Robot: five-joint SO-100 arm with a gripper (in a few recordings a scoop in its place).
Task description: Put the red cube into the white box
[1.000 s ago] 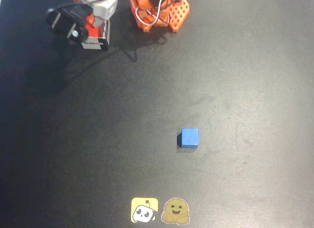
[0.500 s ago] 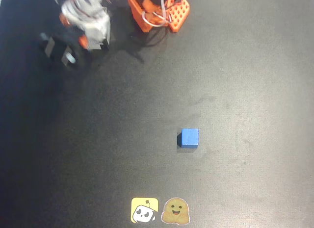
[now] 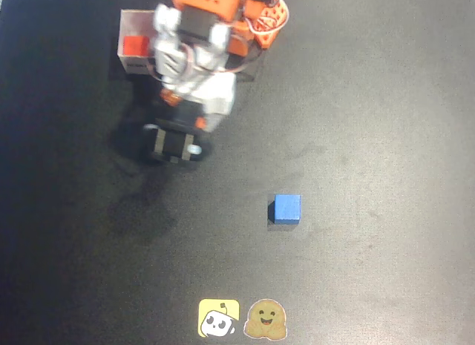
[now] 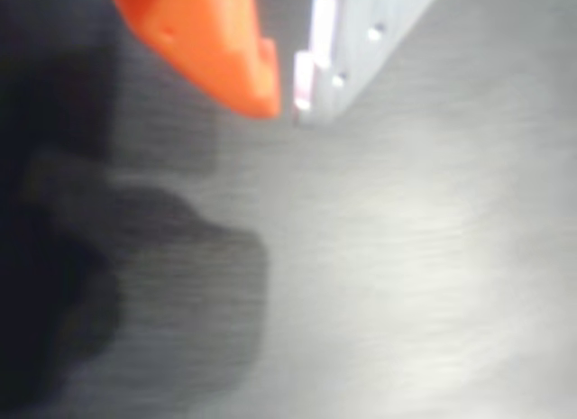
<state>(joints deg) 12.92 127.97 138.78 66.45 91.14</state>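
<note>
The black table (image 3: 371,100) carries everything. The white box (image 3: 133,22), behind the claw toward the arm's base, already holds the red cube (image 3: 136,45). The claw (image 3: 172,143) hangs over bare mat, shut and empty. The blue cube (image 3: 286,208) sits well ahead, untouched.

Red cube (image 3: 136,45) flat inside white box (image 3: 130,63), at top left of overhead view; box upright, partly arm-covered.

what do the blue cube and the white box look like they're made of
Blue cube: probably painted wood or plastic, given its flat matte faces and crisp edges. White box: looks like thin card or plastic, with slim matte walls; it holds the red cube.
</note>
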